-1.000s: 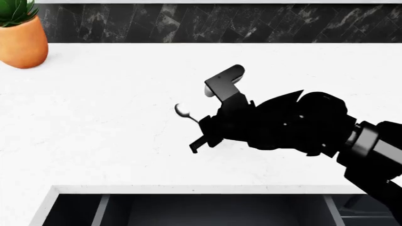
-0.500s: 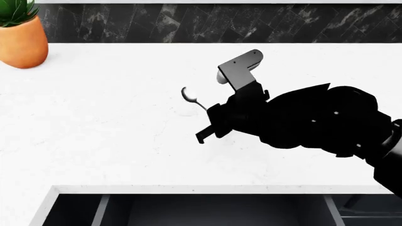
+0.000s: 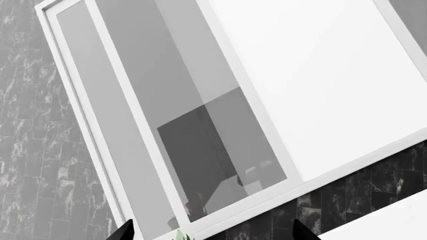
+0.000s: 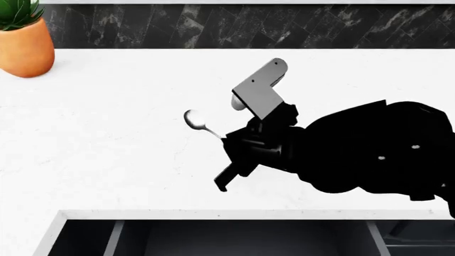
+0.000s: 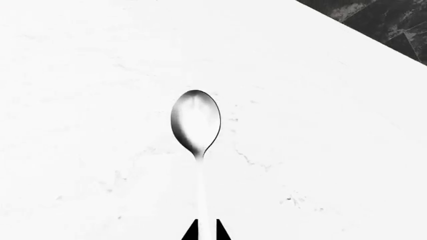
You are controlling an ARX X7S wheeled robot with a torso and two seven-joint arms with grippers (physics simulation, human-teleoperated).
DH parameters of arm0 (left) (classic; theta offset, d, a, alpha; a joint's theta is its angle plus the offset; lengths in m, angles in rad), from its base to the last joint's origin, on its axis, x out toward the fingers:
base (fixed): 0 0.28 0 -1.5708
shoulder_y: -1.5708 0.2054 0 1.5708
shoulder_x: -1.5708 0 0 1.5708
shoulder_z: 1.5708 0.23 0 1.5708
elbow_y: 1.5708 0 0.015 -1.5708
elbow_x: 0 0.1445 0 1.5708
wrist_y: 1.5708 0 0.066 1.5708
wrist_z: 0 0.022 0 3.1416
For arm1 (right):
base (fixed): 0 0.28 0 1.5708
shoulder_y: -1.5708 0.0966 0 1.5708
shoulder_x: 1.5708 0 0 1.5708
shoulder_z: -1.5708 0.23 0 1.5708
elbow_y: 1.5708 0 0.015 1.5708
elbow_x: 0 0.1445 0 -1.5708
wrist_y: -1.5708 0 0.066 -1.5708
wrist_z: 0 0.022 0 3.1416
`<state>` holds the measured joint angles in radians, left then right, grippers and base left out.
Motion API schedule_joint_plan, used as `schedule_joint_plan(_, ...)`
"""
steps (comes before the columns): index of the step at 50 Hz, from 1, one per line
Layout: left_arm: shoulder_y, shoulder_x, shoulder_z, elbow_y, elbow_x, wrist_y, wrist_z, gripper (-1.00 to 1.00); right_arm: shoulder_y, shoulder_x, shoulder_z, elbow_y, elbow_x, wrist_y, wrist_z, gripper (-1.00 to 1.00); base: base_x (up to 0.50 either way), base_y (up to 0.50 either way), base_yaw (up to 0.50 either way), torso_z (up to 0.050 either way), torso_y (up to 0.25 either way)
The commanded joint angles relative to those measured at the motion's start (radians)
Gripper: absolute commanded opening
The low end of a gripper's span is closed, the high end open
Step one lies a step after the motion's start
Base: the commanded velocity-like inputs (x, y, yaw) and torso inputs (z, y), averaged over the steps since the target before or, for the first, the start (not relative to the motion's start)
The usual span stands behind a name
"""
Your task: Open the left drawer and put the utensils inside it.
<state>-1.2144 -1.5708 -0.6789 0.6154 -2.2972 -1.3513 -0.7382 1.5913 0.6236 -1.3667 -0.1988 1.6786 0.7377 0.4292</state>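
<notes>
Shifted leftward and lower, one spoon sits clamped in the right gripper above the counter.

White marbled counter. Orange pot with green plant at its far left corner. Dark veined tile wall behind. White-framed window above the tiles.

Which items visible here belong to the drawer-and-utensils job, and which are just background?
Job:
- spoon, held by its handle in the right gripper
- open drawer

Background:
- potted plant
- counter
- tiled backsplash
- window
</notes>
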Motion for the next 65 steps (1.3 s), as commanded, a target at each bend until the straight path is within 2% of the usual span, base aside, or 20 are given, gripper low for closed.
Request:
schedule_joint_plan(1,-0.002,0.000,0.002,0.000,-0.002,0.001,-0.002,1.00,0.020,-0.017,0.003,-0.083,0.002,0.020,0.001,-1.00,0.00,0.00,0.00,0.000,0.000)
schedule_joint_plan(11,-0.006,0.000,0.003,-0.001,-0.002,-0.001,-0.001,1.00,0.021,-0.077,-0.002,-0.111,0.004,0.022,0.015,-1.00,0.00,0.00,0.00,0.000,0.000)
schedule_joint_plan(26,-0.008,0.000,0.007,-0.001,-0.003,-0.001,-0.004,1.00,0.009,-0.132,0.006,-0.097,0.171,0.004,0.192,-1.00,0.00,0.00,0.00,0.000,0.000)
schedule_joint_plan(39,-0.010,0.000,0.010,-0.001,-0.004,-0.001,-0.005,1.00,-0.003,-0.136,0.000,-0.198,0.271,-0.012,0.334,-1.00,0.00,0.00,0.00,0.000,0.000)
schedule_joint_plan(65,-0.016,0.000,0.015,-0.001,0.000,-0.002,0.000,1.00,-0.004,-0.205,-0.010,-0.344,0.336,-0.020,0.425,-1.00,0.00,0.00,0.00,0.000,0.000)
